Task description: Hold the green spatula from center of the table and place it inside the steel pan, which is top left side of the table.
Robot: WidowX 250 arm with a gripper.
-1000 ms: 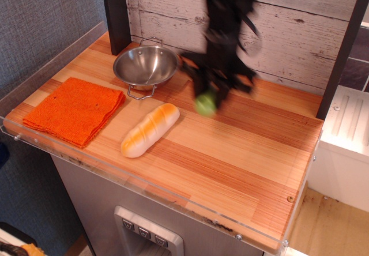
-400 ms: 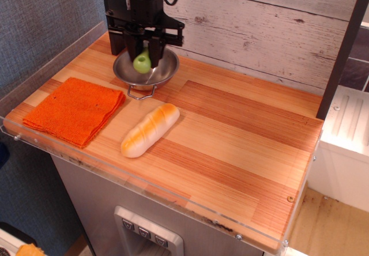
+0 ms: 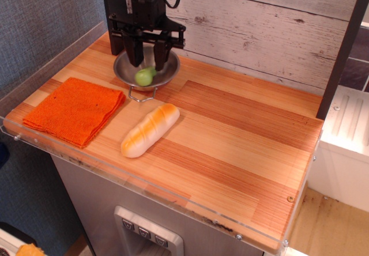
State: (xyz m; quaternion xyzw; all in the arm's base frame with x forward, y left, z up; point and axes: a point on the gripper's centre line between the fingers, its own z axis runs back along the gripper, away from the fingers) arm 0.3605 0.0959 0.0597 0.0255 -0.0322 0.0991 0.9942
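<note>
We see the black robot gripper (image 3: 148,53) hanging straight down over the shiny round steel pan (image 3: 168,71), which sits at the far left of the light and reddish wooden plank table (image 3: 230,140), close to the whitewashed plank wall (image 3: 259,25) behind it. Its two dark fingers (image 3: 134,51) are spread apart with a clear gap between them, and we find nothing clamped there. The small toy spatula with the chunky light-green handle (image 3: 145,75) lies inside the pan, just below the fingertips, its rounded green end toward the pan's front rim; from this angle we can make out only the handle, and the grey blade is hidden behind the gripper or too small for us to tell. We cannot say for sure whether the fingertips touch the handle, though they appear to stand apart from it. A thin wire loop handle (image 3: 141,96) sticks out from the pan's near side over the wood. In front of the pan, near but not touching, a golden toy bread loaf (image 3: 150,130) lies at a slant, and to its left a folded orange cloth (image 3: 74,109) rests flat near the table's clear acrylic rim (image 3: 75,159).
</note>
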